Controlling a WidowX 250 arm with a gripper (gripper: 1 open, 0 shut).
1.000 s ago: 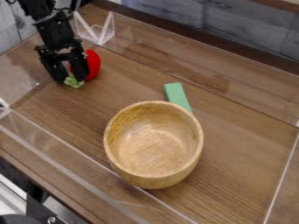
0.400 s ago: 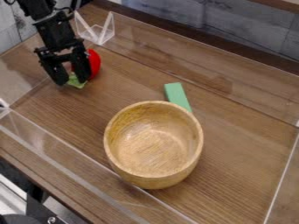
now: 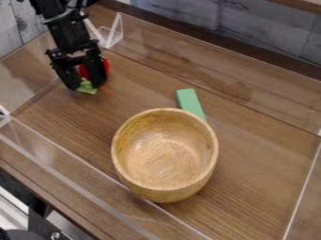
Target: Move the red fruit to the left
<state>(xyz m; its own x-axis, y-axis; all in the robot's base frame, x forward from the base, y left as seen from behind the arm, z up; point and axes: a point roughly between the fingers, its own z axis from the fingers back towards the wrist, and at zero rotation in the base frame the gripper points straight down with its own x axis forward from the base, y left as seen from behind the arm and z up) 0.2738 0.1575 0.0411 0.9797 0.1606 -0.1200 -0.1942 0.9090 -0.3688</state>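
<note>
The hand [image 3: 81, 75] stands wide open, gripping nothing, straddling the red fruit [image 3: 97, 68], which lies on the worktop [image 3: 75, 131] in the far-left corner, peeking out at about two o'clock from between the fingers, leafy base toward seven

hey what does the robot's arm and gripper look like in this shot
The arm is black and slim, entering from the top left corner. It ends in a black gripper with two short, blocky fingers. Too small to tell whether there are cables or markings.
</note>
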